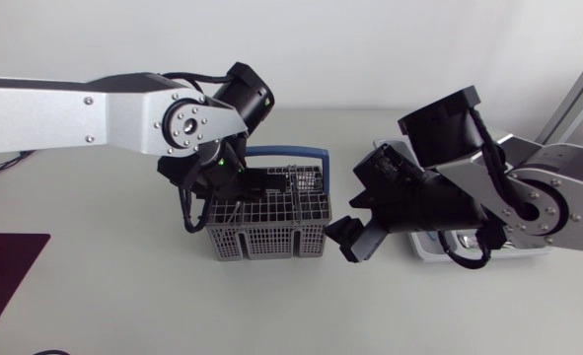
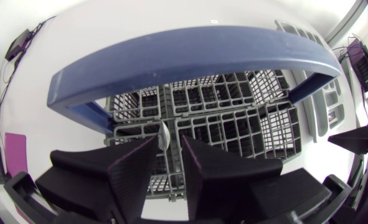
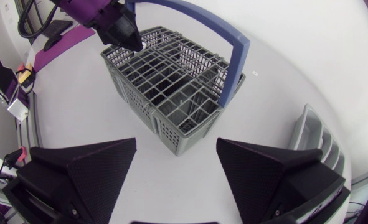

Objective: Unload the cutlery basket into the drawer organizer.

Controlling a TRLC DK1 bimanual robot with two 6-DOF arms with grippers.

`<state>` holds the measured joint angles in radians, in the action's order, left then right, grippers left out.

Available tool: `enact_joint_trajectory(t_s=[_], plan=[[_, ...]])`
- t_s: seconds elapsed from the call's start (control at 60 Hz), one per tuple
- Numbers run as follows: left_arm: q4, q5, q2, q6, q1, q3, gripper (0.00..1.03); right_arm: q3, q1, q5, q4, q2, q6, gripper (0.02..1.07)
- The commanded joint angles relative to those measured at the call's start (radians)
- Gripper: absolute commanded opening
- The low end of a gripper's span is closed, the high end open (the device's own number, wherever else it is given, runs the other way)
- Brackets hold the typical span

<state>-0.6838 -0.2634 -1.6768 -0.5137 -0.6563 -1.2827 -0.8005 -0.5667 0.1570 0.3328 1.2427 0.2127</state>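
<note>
The grey cutlery basket with a blue handle stands mid-table. My left gripper reaches down to its left front part. In the left wrist view the fingers stand close on either side of a silver cutlery handle sticking up from a compartment, with a narrow gap still showing. My right gripper hovers open just right of the basket, holding nothing. The white drawer organizer lies under my right arm, mostly hidden.
The organizer's slotted edge shows beside my right gripper, and it appears past the basket from the left wrist. A dark purple mat lies at the table's front left. Bare table stretches in front of the basket.
</note>
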Motion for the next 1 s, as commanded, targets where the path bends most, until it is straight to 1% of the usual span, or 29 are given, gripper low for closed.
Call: enact_joint_trajectory(t_s=[0.0,0.133,0.233,0.75,0.983], plan=[[-0.014,-0.007,-0.024,-0.032,0.006,-0.030,0.36,0.027,-0.001,0.006,-0.014,0.009,-0.003,0.94],[-0.016,-0.008,-0.029,-0.036,0.003,-0.037,0.36,0.030,-0.001,0.009,-0.014,0.006,0.001,0.94],[-0.014,-0.011,-0.032,-0.037,0.003,-0.040,0.31,0.034,-0.001,0.009,-0.014,0.000,0.002,0.94],[-0.014,-0.028,-0.046,-0.045,0.006,-0.038,0.30,0.046,0.001,0.019,-0.011,-0.012,0.004,0.94],[-0.016,-0.031,-0.058,-0.052,0.004,-0.037,0.26,0.053,0.001,0.022,-0.012,-0.022,0.005,0.94]])
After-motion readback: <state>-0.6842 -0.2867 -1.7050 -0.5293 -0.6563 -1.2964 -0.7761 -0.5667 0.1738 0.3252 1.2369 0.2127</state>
